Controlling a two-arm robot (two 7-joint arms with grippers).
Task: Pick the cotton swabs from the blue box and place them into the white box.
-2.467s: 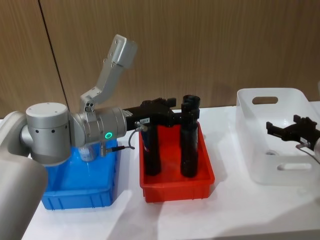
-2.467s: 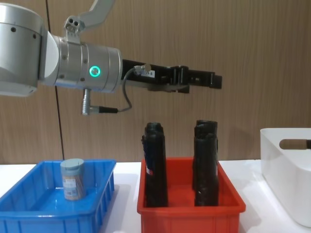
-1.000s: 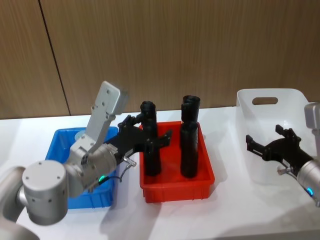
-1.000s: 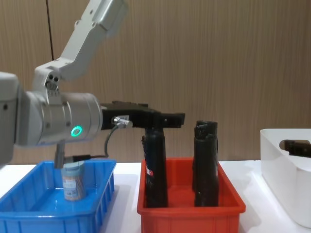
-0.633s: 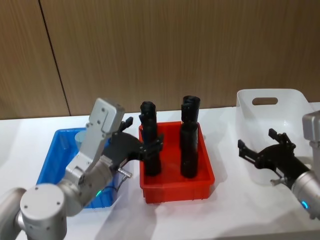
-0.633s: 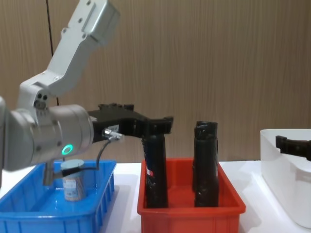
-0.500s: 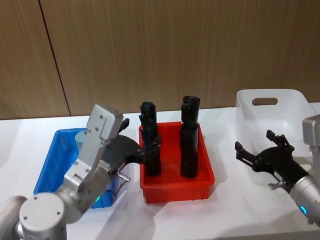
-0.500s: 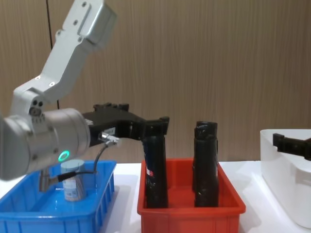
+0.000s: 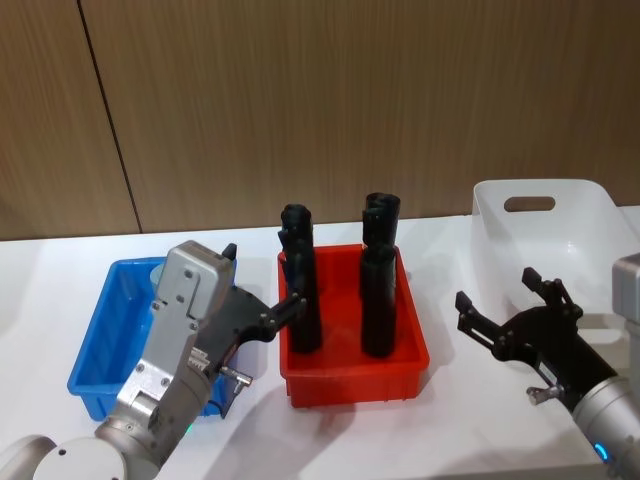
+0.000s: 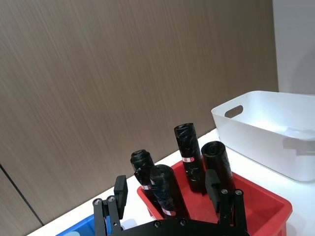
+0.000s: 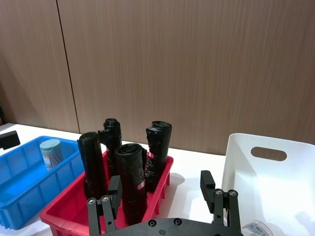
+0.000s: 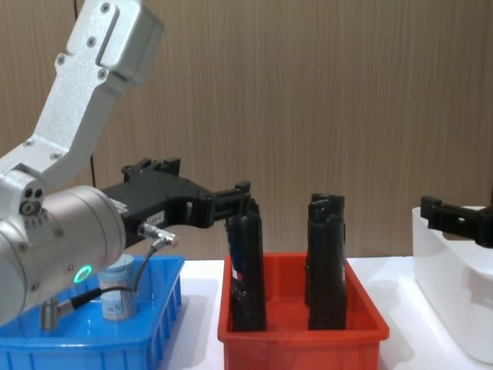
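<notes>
One jar of cotton swabs (image 9: 156,268) with a pale lid stands at the back of the blue box (image 9: 96,340); it also shows as the jar (image 11: 50,153) and, half behind a cable, the jar (image 12: 119,293). My left gripper (image 9: 260,278) hovers open and empty at the seam between the blue box and the red bin, level with the black cylinders' tops. The white box (image 9: 545,235) stands at the right. My right gripper (image 9: 503,298) is open and empty, just in front of the white box's near-left corner.
A red bin (image 9: 350,365) holding several tall black cylinders (image 9: 378,270) sits between the two boxes. A wooden wall runs behind the table. Something small with a printed label (image 11: 256,227) lies on the white box's floor. White tabletop shows in front of the bins.
The left arm has swung down and back towards me, its gripper dropping from above the red bin. The right gripper has withdrawn from over the white box. Both stayed open.
</notes>
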